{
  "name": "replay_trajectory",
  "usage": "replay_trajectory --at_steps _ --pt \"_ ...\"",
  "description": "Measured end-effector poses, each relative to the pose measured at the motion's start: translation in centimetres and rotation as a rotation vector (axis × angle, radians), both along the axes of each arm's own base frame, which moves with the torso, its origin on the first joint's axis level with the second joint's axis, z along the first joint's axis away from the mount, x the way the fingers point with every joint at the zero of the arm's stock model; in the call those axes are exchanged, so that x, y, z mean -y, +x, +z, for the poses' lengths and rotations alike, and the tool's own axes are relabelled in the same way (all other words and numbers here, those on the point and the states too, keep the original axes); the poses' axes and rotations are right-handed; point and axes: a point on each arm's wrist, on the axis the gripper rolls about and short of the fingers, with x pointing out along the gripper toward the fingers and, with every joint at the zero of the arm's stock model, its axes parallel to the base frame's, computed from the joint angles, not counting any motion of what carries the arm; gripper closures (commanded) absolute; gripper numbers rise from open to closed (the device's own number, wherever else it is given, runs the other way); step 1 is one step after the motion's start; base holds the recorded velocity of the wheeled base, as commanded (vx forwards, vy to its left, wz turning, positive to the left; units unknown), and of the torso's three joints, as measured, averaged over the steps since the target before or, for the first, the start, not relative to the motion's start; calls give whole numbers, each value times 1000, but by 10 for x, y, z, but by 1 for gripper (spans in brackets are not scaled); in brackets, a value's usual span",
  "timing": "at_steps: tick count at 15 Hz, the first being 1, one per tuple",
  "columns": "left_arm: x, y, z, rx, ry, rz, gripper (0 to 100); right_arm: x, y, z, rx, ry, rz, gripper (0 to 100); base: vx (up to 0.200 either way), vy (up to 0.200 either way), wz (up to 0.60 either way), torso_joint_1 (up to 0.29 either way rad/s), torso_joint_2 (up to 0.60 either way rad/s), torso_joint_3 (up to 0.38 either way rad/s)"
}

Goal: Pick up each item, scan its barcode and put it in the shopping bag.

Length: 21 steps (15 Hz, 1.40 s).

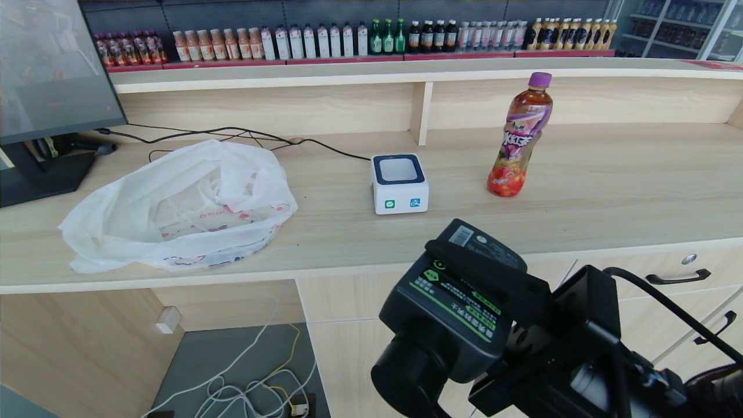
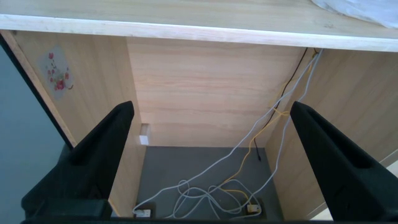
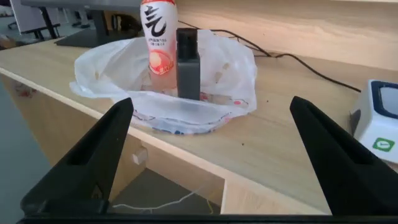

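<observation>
A drink bottle (image 1: pixel 519 136) with a purple cap and a red-orange label stands upright on the wooden counter, right of the white barcode scanner (image 1: pixel 399 183). The white shopping bag (image 1: pixel 180 203) lies open at the counter's left, with printed packaging showing inside. My right arm (image 1: pixel 464 313) hangs in front of the counter edge, below the scanner. My right gripper (image 3: pixel 211 162) is open and holds nothing. Beyond it are the bag (image 3: pixel 186 99), an upright bottle (image 3: pixel 158 43) with a dark block (image 3: pixel 188 62) in front, and the scanner (image 3: pixel 379 124). My left gripper (image 2: pixel 205 168) is open in front of the counter edge, above the counter's height.
A monitor (image 1: pixel 52 69) on a black stand occupies the counter's far left, with cables (image 1: pixel 232 134) running behind the bag. A raised shelf and a divider (image 1: pixel 422 110) back the counter. Drawers with black handles (image 1: pixel 679 277) sit below right. Loose cables (image 2: pixel 224 186) lie in the opening underneath.
</observation>
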Motion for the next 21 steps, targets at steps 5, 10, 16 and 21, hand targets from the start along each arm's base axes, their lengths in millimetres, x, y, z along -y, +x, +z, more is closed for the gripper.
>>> replay_trajectory --at_steps 5,10,16,21 --pt "0 0 0 0 0 -1 0 34 -59 -47 -264 -190 -35 0 0 0 0 0 0 0" --pt "0 0 0 0 0 -1 0 52 -94 -80 -289 -175 -56 0 0 0 0 0 0 0" --pt "0 0 0 0 2 -1 0 51 -100 -83 -287 -23 -393 0 0 0 0 0 0 0" --pt "0 0 0 0 1 -1 0 50 -105 -86 -231 45 -518 0 0 0 0 0 0 0"
